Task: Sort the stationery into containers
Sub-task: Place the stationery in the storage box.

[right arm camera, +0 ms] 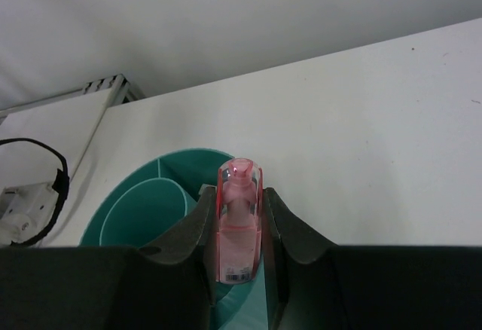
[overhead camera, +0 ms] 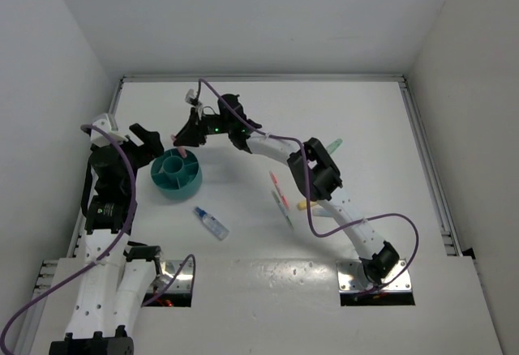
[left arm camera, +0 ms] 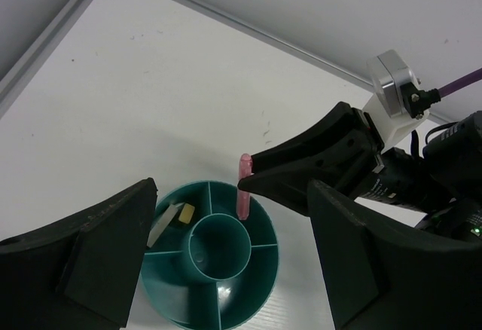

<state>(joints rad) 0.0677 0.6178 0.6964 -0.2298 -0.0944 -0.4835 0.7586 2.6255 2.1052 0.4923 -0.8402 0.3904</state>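
While L gripper (left arm camera: 233, 194) sits spread, R gripper (right arm camera: 239, 202) pinches pink marker (right arm camera: 239, 228) upright over organiser (left arm camera: 271, 249).

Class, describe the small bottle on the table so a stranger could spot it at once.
Find the round teal organiser on the left half of the table. Below and right of it, toward the near edge, lies the bottle on its side. It alone is clear with a blue cap; the pens further right are thin.

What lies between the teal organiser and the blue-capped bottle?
Nothing; the stretch between the teal organiser and the blue-capped bottle is bare, as the top view shows.
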